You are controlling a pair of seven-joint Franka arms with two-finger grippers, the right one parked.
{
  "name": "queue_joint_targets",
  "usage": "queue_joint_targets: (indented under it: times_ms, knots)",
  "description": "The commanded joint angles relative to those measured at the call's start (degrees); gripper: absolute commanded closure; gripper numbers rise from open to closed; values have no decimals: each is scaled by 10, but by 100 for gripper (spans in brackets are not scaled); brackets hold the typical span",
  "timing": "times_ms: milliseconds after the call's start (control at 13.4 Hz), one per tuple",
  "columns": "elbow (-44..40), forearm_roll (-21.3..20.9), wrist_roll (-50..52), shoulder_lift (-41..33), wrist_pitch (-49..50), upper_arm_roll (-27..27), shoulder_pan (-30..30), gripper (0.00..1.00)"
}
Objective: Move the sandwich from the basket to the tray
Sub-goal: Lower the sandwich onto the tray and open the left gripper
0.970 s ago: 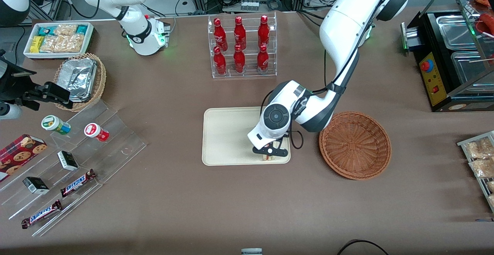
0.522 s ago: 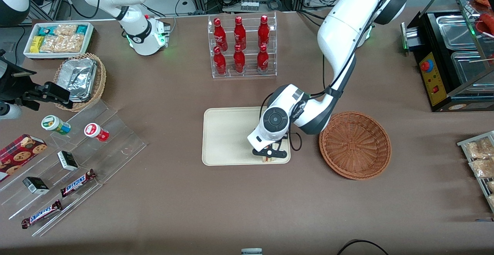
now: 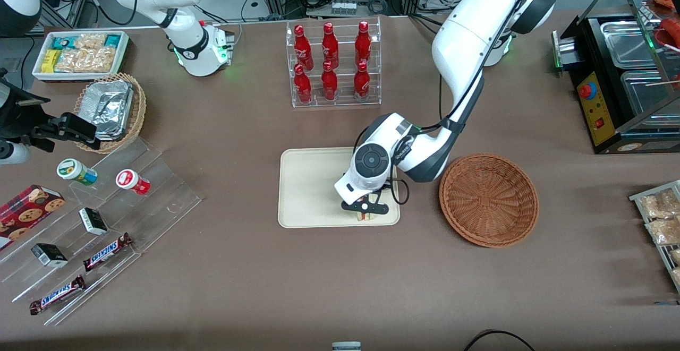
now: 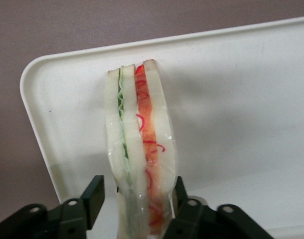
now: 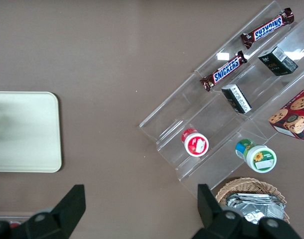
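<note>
The sandwich, a clear-wrapped wedge with green and red filling stripes, stands on edge on the cream-white tray, at the tray corner nearest the front camera and the basket. My left gripper is low over that corner and straddles the sandwich. It is open: one of the fingers stands clear of the wrap with a visible gap, while the other lies right against it. The reddish-brown wicker basket sits beside the tray toward the working arm's end, with nothing in it.
A clear rack of red bottles stands farther from the camera than the tray. Toward the parked arm's end are a stepped acrylic shelf with snacks, a tan basket of foil packs and a white snack bin. A food warmer stands at the working arm's end.
The wrist and gripper have drifted a little toward the parked arm's end over the tray. The sandwich stays between the fingers on the tray corner.
</note>
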State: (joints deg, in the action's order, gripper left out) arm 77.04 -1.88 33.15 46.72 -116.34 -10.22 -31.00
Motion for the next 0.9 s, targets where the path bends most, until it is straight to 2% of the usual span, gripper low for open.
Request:
queue_joint_targets:
  times_ms: [0, 522, 821]
  knots:
    - [-17, 0, 25, 7, 2, 6, -6, 0]
    - [-24, -1, 32, -26, 9, 14, 1, 0]
    - [-26, 1, 32, -71, 50, 39, 4, 0]
